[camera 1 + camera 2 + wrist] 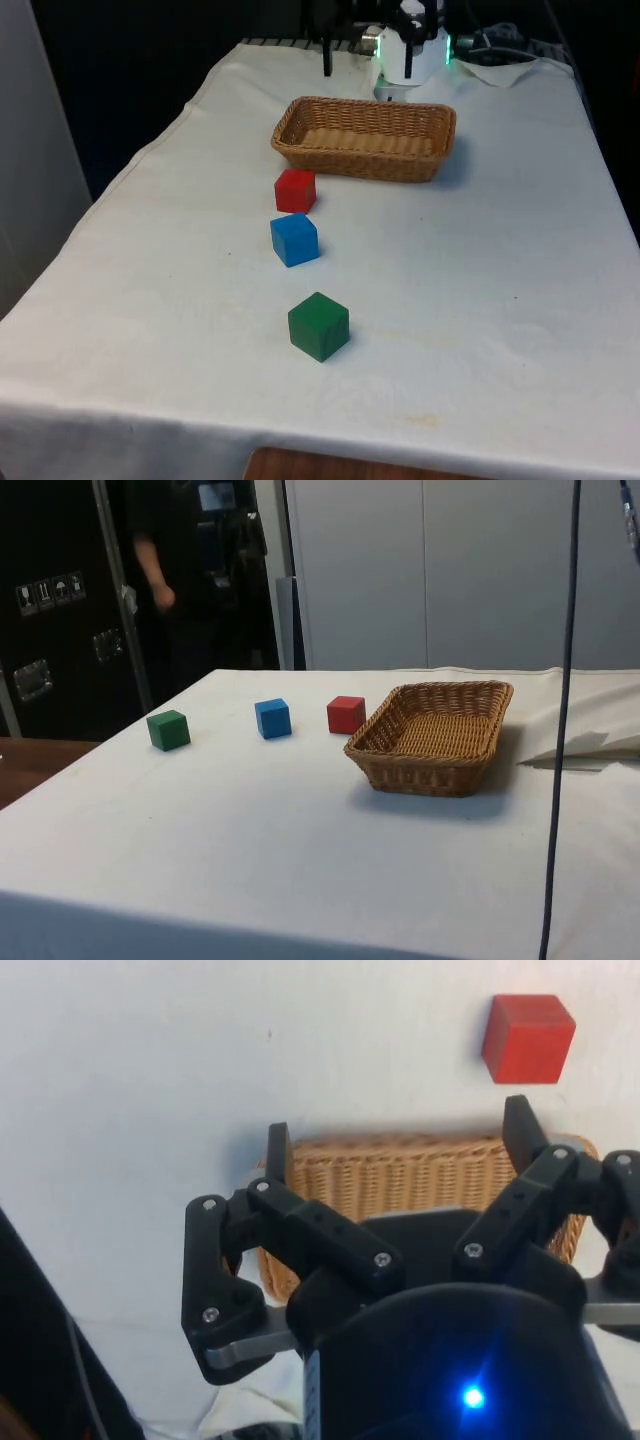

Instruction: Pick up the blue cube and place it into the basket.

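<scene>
Blue cube (294, 239) untouched, beyond red cube (295, 190) from basket (300, 150). Gripper (400, 1150) fingers spread wide, empty; you'll reach past next.

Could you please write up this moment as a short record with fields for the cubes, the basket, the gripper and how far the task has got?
blue cube: on the cloth, middle of a row of three cubes
red cube: next in the row, nearest the basket, apart from it
green cube: other end of the row, farthest from the basket
basket: wicker, upright, nothing inside
gripper: open, holding nothing, above the basket's side
person: standing behind the table, in the side view
task state: blue cube not yet picked up
</scene>
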Controlling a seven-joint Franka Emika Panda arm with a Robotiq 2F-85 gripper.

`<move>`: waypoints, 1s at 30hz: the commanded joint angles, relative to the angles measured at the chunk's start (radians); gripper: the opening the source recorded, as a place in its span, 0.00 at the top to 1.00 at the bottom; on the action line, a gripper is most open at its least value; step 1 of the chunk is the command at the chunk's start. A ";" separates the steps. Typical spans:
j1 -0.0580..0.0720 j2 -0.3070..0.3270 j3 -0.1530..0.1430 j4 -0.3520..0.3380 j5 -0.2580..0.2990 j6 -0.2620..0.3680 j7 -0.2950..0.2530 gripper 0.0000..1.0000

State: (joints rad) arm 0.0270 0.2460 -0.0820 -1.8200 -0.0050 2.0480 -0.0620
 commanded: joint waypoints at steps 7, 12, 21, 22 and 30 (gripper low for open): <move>0.000 0.029 -0.011 -0.023 -0.013 0.079 -0.001 0.00; -0.001 0.046 -0.016 -0.039 -0.017 0.126 -0.013 0.00; 0.000 0.063 -0.022 -0.066 -0.014 0.187 -0.061 0.00; -0.003 0.068 -0.021 -0.073 -0.012 0.212 -0.075 0.00; -0.006 0.090 -0.026 -0.097 -0.008 0.286 -0.133 0.00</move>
State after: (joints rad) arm 0.0250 0.3330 -0.1110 -1.9110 -0.0180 2.3120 -0.1800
